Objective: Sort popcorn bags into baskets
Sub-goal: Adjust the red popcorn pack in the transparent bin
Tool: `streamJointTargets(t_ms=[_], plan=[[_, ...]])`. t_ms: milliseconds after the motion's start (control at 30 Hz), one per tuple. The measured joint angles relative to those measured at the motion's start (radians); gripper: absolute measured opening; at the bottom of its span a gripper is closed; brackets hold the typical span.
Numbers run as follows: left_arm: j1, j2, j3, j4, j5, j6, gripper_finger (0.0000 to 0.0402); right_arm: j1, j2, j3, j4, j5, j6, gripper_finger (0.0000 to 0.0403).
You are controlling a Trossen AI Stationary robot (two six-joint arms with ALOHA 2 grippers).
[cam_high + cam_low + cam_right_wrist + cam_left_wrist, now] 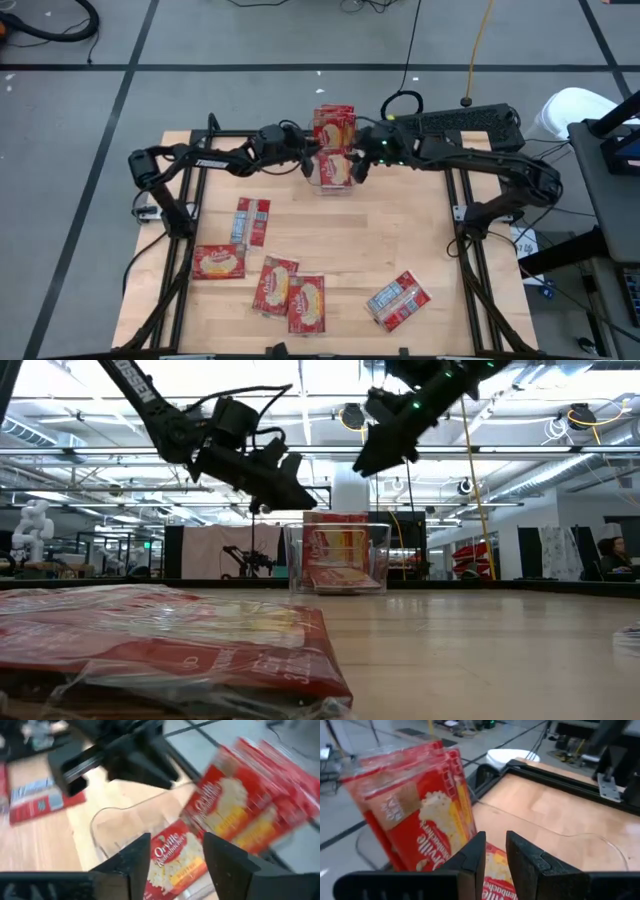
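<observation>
Release is the step in hand: the right tool [172, 852], fingers apart and empty, hangs over the clear basket [332, 172] at the far edge of the bench [420, 250], one popcorn bag [172, 860] lying inside. It should rise straight (not brushing the upright packets [334, 125]). The left tool [495, 860], narrow, holds nothing. Five loose bags [288, 290] wait near the front.

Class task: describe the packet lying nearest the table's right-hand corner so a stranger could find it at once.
Start at the wooden table seen from above and go to its near right area. One packet lies there alone, tilted. Unlike the red-faced cluster to its left, it shows a silvery-blue panel.
</observation>
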Motion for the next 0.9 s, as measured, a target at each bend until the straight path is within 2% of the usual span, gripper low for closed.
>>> streamJointTargets(t_ms=[133, 200, 333, 433, 533, 667, 900], plan=[[-0.015, -0.036, 0.0, -0.092, -0.019, -0.024, 0.0081, -0.019, 0.099, 0.146, -0.13, -0.014, -0.112, 0.0191], [-0.024, -0.05, -0.004, -0.135, -0.055, -0.024, 0.0081, -0.045, 0.162, 0.216, -0.189, -0.067, -0.151, 0.0189], [-0.023, -0.097, -0.057, -0.1, -0.075, -0.004, 0.0081, -0.095, 0.299, 0.334, -0.268, -0.191, -0.257, 0.0178], [-0.003, -0.152, -0.112, -0.081, -0.098, 0.008, 0.0081, -0.136, 0.403, 0.393, -0.313, -0.242, -0.338, 0.0173], [0.021, -0.213, -0.17, -0.085, -0.108, 0.011, 0.0081, -0.175, 0.487, 0.43, -0.35, -0.266, -0.451, 0.0175], [0.029, -0.261, -0.229, -0.086, -0.109, 0.01, 0.0081, -0.202, 0.541, 0.437, -0.334, -0.24, -0.575, 0.0194], [0.0, -0.266, -0.27, -0.066, -0.109, -0.003, 0.0081, -0.235, 0.572, 0.439, -0.294, -0.255, -0.593, 0.0223]])
